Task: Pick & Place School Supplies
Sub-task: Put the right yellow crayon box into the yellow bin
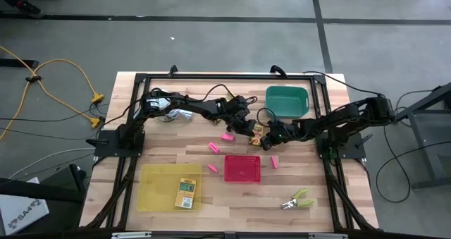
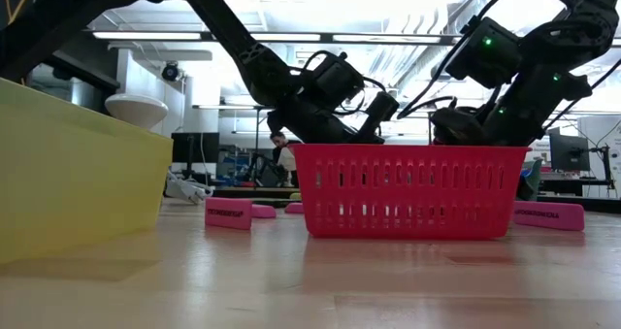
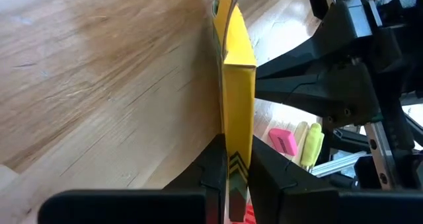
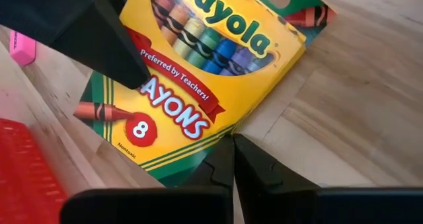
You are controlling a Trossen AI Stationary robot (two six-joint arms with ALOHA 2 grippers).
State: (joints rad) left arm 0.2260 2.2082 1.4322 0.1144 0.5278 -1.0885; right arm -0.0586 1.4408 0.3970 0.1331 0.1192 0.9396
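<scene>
Item: crayon box [image 3: 238, 85], yellow and green, standing on edge near mid-tabletop, just behind the red basket [image 1: 242, 168] and in front of the green tray [image 1: 286, 101].

Left end effector [image 3: 236, 174]: fingers pressed onto the box's two broad faces, pinching it near one end.

Right end effector [image 4: 231, 159]: fingers pressed together, holding nothing; their tips sit at the lower edge of the same box, close enough that contact cannot be ruled out.

Another yellow item [image 1: 187, 193]: lying flat in the yellow tray [image 1: 151, 190].

Erasers: four pink blocks loose on the tabletop [image 1: 225, 218], one [image 1: 227, 136] just beside the left arm, others near the basket.

Scissors [image 1: 296, 199]: lime handles, near the front right, well apart from both arms.

Risks, as judged:
- Grip sits at one end of a thin card box; on lifting, the box may swing or slide out of the pinch.
- Hard squeeze may crush the card faces.
- Both end effectors crowd one box; if either arm moves first, the right fingers may knock it loose or the arms may strike.
- Path to the yellow tray crosses loose erasers and the basket rim; a low carry may sweep them aside or catch.
</scene>
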